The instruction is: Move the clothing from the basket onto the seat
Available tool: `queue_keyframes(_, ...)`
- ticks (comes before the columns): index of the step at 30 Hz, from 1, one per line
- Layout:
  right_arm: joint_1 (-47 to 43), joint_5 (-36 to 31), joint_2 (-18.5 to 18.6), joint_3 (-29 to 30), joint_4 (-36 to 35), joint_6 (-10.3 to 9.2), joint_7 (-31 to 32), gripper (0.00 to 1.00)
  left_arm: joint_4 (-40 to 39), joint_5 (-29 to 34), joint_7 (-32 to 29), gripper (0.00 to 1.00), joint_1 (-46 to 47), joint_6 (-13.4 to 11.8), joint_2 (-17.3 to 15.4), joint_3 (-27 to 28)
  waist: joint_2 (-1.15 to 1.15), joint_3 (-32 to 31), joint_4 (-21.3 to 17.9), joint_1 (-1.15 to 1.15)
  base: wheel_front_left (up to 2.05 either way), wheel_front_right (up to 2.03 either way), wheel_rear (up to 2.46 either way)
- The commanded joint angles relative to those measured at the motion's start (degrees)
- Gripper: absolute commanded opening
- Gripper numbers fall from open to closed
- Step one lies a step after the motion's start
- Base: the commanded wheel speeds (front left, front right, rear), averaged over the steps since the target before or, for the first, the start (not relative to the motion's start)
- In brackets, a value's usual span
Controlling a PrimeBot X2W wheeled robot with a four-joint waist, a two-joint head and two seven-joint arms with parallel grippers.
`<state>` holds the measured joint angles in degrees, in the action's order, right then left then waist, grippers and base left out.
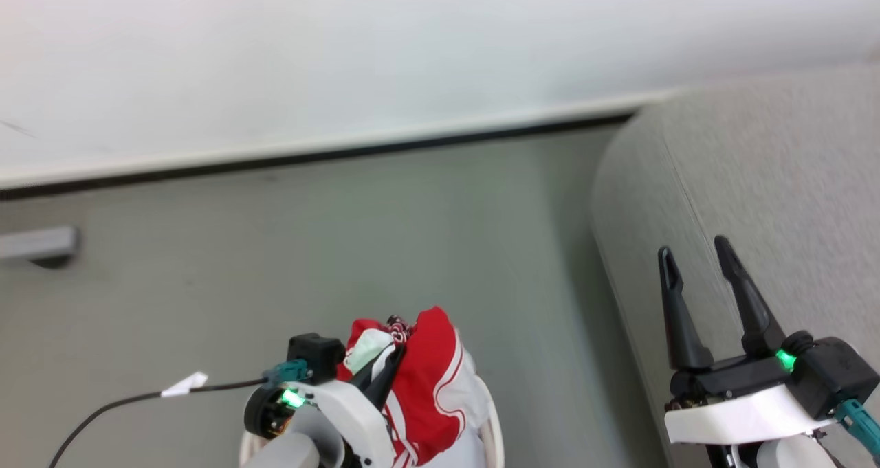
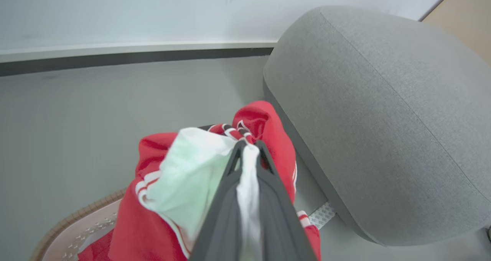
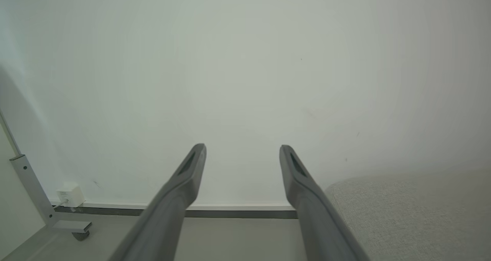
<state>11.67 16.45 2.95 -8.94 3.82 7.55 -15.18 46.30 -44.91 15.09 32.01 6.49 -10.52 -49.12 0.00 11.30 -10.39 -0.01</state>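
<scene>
The carrying step is judged to be in hand: the clothing (image 2: 153,222), a bright red garment with white panels and striped trim, is pinched in the left claw (image 2: 249,144), whose fingers are closed almost together on a fold of white and red fabric, and it is held up above the basket (image 2: 76,215). The lower folds hang down over the basket's brown rim, and whether they are clear of it cannot be told. The seat (image 2: 383,119) stands just beside the basket, on the robot's right, and nothing is seen lying on the part of its grey top that is visible. The right claw (image 1: 694,248) is held wide open and empty over the near edge of the seat, fingers pointed toward the wall (image 3: 245,61). For the next move, the garment would probably need to be carried rightward and high enough for its trailing folds to pass over the seat's rounded edge, then let go on the cushion. The hanging cloth may be dragged against the side of the seat, and the right claw stands in the likely path, so room may have to be made. A dark cable (image 1: 103,407) with a white tag hangs from the left arm, and a grey metal foot (image 3: 73,227) is seen by the skirting.
</scene>
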Motion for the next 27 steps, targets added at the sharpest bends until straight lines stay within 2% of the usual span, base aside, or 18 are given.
queue_keyframes(1, -0.8, -0.18, 0.36, -0.17, 0.34, -0.12, 0.06, 1.0, -1.81, 1.04, 0.07, 0.0, -1.74, -0.48, -0.99, 0.99, 0.0, -4.44, 3.62, 0.01, 0.0, 0.0, 0.0)
queue_keyframes(9, -3.26, 0.66, 0.92, -0.93, 0.87, -0.12, 0.06, 1.0, -17.13, 4.43, 0.07, 0.0, -4.61, -3.06, -4.06, 7.02, 0.0, -8.65, 6.21, 0.01, 0.0, 0.0, 0.0)
queue_keyframes(20, -5.14, 1.17, 1.04, -2.77, 1.49, -0.12, 0.06, 1.0, -34.85, 5.52, -2.1, 0.0, -2.3, -8.69, -8.39, 10.39, 0.0, -11.11, 7.73, 0.01, 0.0, 0.0, 0.0)
queue_keyframes(27, -5.9, 1.53, 0.91, -3.08, 1.44, -0.12, 0.06, 1.0, -42.93, 6.35, -5.44, 0.0, -1.49, -12.0, -11.14, 11.48, 0.0, -11.16, 8.17, 0.01, 0.0, 0.0, 0.0)
